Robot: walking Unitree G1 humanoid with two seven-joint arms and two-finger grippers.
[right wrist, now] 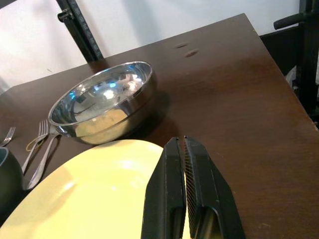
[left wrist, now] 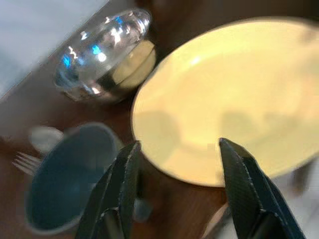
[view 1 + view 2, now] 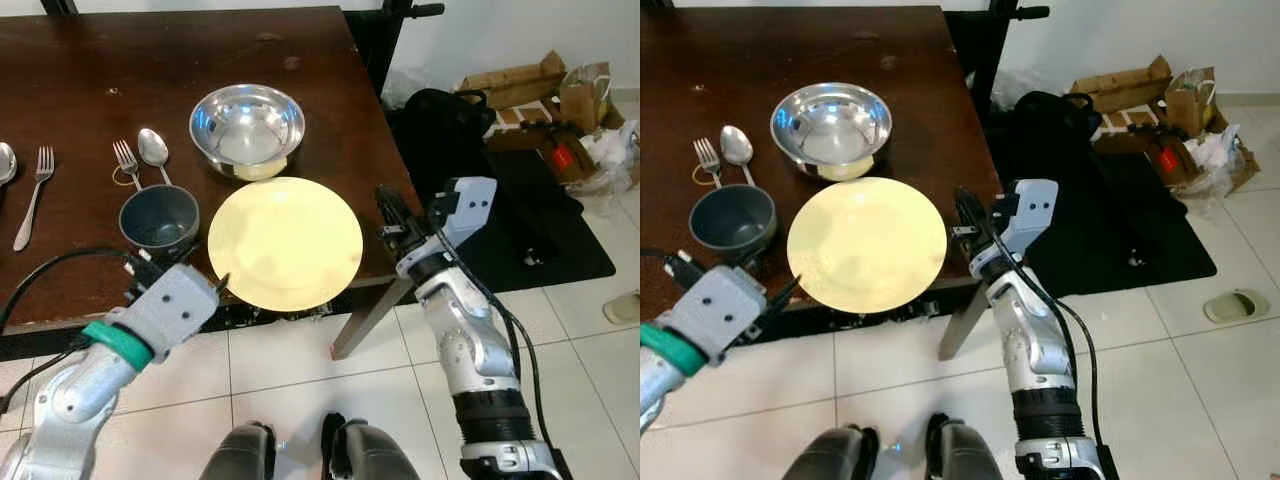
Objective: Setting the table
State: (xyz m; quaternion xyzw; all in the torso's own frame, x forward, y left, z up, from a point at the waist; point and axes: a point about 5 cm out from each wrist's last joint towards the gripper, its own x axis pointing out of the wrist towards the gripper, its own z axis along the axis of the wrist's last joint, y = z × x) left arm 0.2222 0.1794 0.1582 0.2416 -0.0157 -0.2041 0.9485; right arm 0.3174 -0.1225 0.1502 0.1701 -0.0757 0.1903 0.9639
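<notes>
A pale yellow plate (image 3: 285, 243) is seen lying flat at the near edge of the dark wooden bench (image 3: 80, 80), its near rim slightly overhanging that edge. Just behind it a steel bowl (image 3: 247, 128) is found, touching or nearly touching the plate's far rim; to its left a dark blue cup (image 3: 159, 219) stands close by, with a fork (image 3: 126, 161) and spoon (image 3: 153, 148) beyond it.

The left gripper (image 2: 177, 191) is held wide open at the plate's near-left rim, its fingers straddling the edge without yet closing on anything. The right gripper (image 1: 185, 189) is shut with nothing between its fingers, poised just beside the plate's right rim near the bench corner.

The plate is judged to be stiff, smooth and breakable, probably slippery under the fingers; it would best be taken by the overhanging rim, pinched above and below. Little room is left on the left and behind, where cup and bowl crowd it. Open bench surface lies farther back and to the right of the bowl. The bench edge and corner on the right should be minded, since the floor (image 3: 300, 400) lies directly below.
</notes>
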